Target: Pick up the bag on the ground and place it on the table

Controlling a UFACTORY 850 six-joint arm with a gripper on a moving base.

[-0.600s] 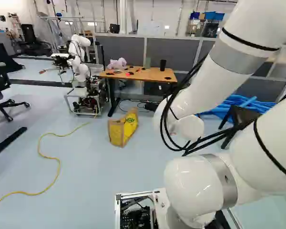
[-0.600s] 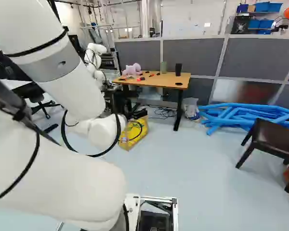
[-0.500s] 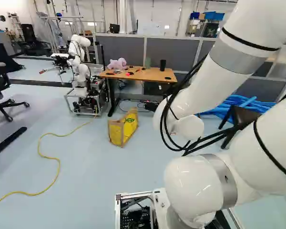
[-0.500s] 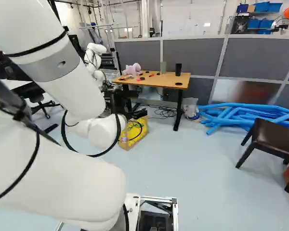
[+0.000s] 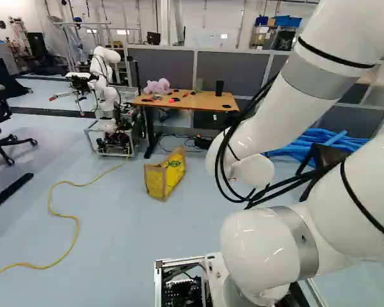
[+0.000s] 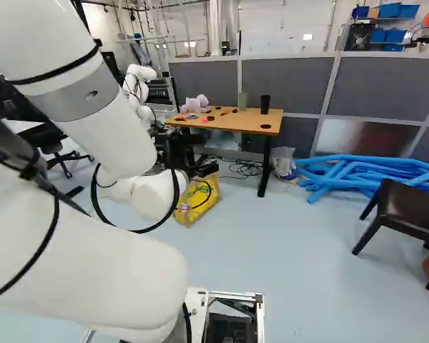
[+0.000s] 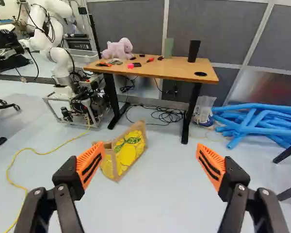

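Note:
In the right base view the black gripper (image 6: 199, 169) shows past the arm's white wrist, overlapping the top of the bag in sight. Seen from the wrist, the gripper (image 7: 150, 167) stands wide open, nothing between its orange pads. The yellow and brown paper bag (image 7: 125, 151) is on the floor ahead, tilted, its lower left part behind one finger's tip; whether they touch cannot be told. The left base view shows the bag (image 5: 165, 174) whole. Behind it is the wooden-topped table (image 7: 172, 69), with a pink plush toy (image 7: 118, 49) and a dark cup (image 7: 193, 50).
Another robot (image 5: 105, 83) stands on a wheeled frame left of the table. A yellow cable (image 5: 75, 220) winds over the floor. Blue tubes (image 6: 372, 172) lie right of the table, near a dark stool (image 6: 409, 209). Black cables (image 7: 160, 114) lie beneath the table.
The base has moved slightly ahead: in both base views the floor, bag, table and stool have shifted a little. The arm has held its pose.

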